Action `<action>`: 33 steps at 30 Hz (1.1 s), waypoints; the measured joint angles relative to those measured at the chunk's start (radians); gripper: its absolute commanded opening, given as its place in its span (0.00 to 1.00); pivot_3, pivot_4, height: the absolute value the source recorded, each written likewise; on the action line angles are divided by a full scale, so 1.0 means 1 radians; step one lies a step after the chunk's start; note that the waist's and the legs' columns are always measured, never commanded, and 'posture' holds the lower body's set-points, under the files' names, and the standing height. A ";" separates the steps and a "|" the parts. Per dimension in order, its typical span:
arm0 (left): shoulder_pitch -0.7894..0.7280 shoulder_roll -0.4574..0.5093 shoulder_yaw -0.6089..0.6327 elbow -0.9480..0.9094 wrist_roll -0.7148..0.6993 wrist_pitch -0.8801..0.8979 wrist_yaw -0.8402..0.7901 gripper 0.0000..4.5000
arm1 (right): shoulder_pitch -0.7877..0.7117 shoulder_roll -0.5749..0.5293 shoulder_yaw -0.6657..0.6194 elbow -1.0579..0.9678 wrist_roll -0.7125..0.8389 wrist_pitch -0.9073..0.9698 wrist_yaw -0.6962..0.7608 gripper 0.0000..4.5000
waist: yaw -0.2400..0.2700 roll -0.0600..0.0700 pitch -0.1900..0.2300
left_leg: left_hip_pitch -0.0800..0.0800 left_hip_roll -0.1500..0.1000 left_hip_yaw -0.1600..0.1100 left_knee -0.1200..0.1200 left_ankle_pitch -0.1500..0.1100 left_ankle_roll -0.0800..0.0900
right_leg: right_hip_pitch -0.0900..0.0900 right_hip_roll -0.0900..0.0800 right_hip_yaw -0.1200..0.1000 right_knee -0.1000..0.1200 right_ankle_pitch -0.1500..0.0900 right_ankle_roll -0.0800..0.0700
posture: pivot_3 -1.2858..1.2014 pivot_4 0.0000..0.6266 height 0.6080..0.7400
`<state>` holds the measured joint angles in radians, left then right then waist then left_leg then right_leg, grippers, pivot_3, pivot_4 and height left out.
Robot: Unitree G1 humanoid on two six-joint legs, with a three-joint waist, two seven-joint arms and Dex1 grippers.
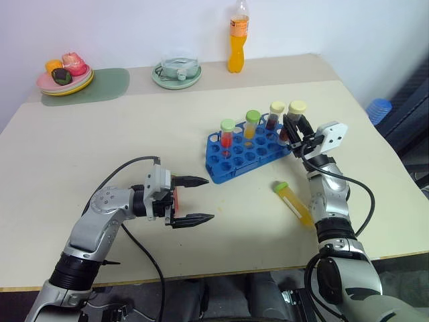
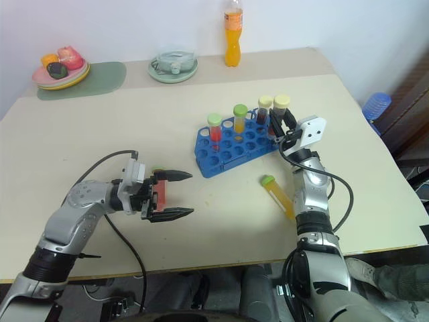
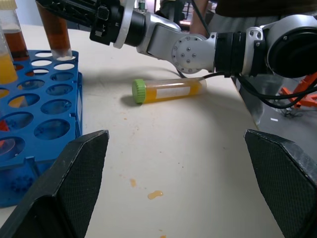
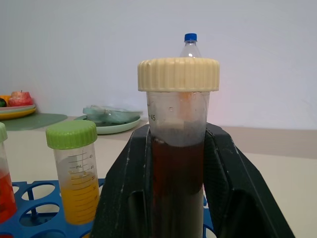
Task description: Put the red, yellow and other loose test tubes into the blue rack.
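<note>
The blue rack (image 1: 244, 155) stands mid-table with a red tube (image 1: 228, 134), a yellow tube (image 1: 252, 126) and a dark-brown tube (image 1: 275, 115) upright in its holes. My right gripper (image 1: 295, 126) is shut on another dark-brown tube with a cream cap (image 4: 178, 74), held upright at the rack's right end, its lower end at a corner hole (image 3: 62, 52). A loose yellow tube with a green cap (image 1: 293, 201) lies on the table in front of the rack, beside my right forearm. My left gripper (image 1: 196, 199) stands open with nothing in it, in front of and left of the rack.
A tall orange drink bottle (image 1: 238, 45) and a pale green round dish (image 1: 176, 72) stand at the back edge. A plate of food (image 1: 65, 77) sits on a green mat at the back left. Small orange drips (image 3: 154, 194) mark the table near my left gripper.
</note>
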<state>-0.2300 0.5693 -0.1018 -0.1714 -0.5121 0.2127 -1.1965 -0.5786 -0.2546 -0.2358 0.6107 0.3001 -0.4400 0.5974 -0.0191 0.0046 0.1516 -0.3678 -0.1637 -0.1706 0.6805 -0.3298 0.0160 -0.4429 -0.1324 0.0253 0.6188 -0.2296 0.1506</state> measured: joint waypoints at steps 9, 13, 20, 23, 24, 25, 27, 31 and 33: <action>-0.002 -0.001 0.000 0.000 0.000 0.000 0.000 1.00 | 0.009 -0.001 0.000 -0.013 0.000 0.001 -0.007 0.17 | 0.001 0.000 0.000 | 0.000 0.000 0.000 0.000 0.000 0.000 | 0.000 0.000 0.000 0.000 0.000 0.000 | 0.52 0.24 1.00; -0.002 -0.007 0.000 0.000 -0.001 0.002 0.005 1.00 | 0.013 -0.005 0.000 -0.016 0.000 0.002 -0.010 0.17 | 0.002 0.000 0.000 | 0.000 0.000 0.000 0.000 0.000 0.000 | 0.000 0.000 0.000 0.000 0.000 0.000 | 0.52 0.24 1.00; -0.002 -0.046 0.013 0.002 0.000 0.013 0.078 1.00 | 0.014 -0.007 -0.001 -0.017 0.000 0.003 -0.012 0.17 | 0.003 0.000 0.000 | 0.000 0.000 0.000 0.000 0.000 0.000 | 0.000 0.000 0.000 0.000 0.000 0.000 | 0.52 0.24 1.00; -0.003 -0.063 0.024 0.008 0.007 0.013 0.125 1.00 | 0.014 -0.007 0.000 -0.017 -0.001 0.003 -0.014 0.17 | 0.003 0.000 0.000 | 0.000 0.000 0.000 0.000 0.000 0.000 | 0.001 0.000 0.000 0.000 0.000 0.000 | 0.52 0.24 1.00; -0.003 -0.066 0.028 0.011 0.012 0.013 0.136 1.00 | 0.014 -0.007 0.000 -0.017 -0.001 0.003 -0.014 0.17 | 0.003 0.000 0.000 | 0.000 0.000 0.000 0.000 0.000 0.000 | 0.001 0.000 0.000 0.000 0.000 0.000 | 0.52 0.24 1.00; -0.004 -0.069 0.033 0.013 0.017 0.012 0.148 1.00 | 0.014 -0.007 0.000 -0.017 -0.001 0.003 -0.014 0.17 | 0.003 0.000 0.000 | 0.000 0.000 0.000 0.000 0.000 0.000 | 0.001 0.000 0.000 0.000 0.000 0.000 | 0.52 0.24 1.00; -0.006 -0.071 0.039 0.014 0.024 0.012 0.166 1.00 | 0.014 -0.008 -0.001 -0.017 -0.001 0.003 -0.015 0.17 | 0.004 0.000 0.000 | 0.000 0.000 0.000 0.000 0.000 0.000 | 0.001 0.000 0.000 0.000 0.000 0.000 | 0.52 0.24 1.00; -0.007 -0.088 0.043 0.014 0.025 0.012 0.198 1.00 | 0.014 -0.008 -0.001 -0.017 -0.001 0.003 -0.015 0.17 | 0.004 0.000 0.000 | 0.000 0.000 0.000 0.000 0.000 0.000 | 0.001 0.000 0.000 0.000 0.000 0.000 | 0.52 0.24 1.00; -0.007 -0.095 0.045 0.014 0.025 0.012 0.213 1.00 | 0.014 -0.008 -0.001 -0.017 0.000 0.003 -0.015 0.17 | 0.004 0.000 0.000 | 0.000 0.000 0.000 0.000 0.000 0.000 | 0.001 0.000 0.000 0.000 0.000 0.000 | 0.52 0.24 1.00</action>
<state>-0.2367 0.4745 -0.0568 -0.1572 -0.4869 0.2248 -0.9837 -0.5646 -0.2630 -0.2363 0.5935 0.2997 -0.4374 0.5820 -0.0153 0.0045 0.1516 -0.3675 -0.1637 -0.1706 0.6810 -0.3299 0.0160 -0.4423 -0.1326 0.0252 0.6188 -0.2296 0.1507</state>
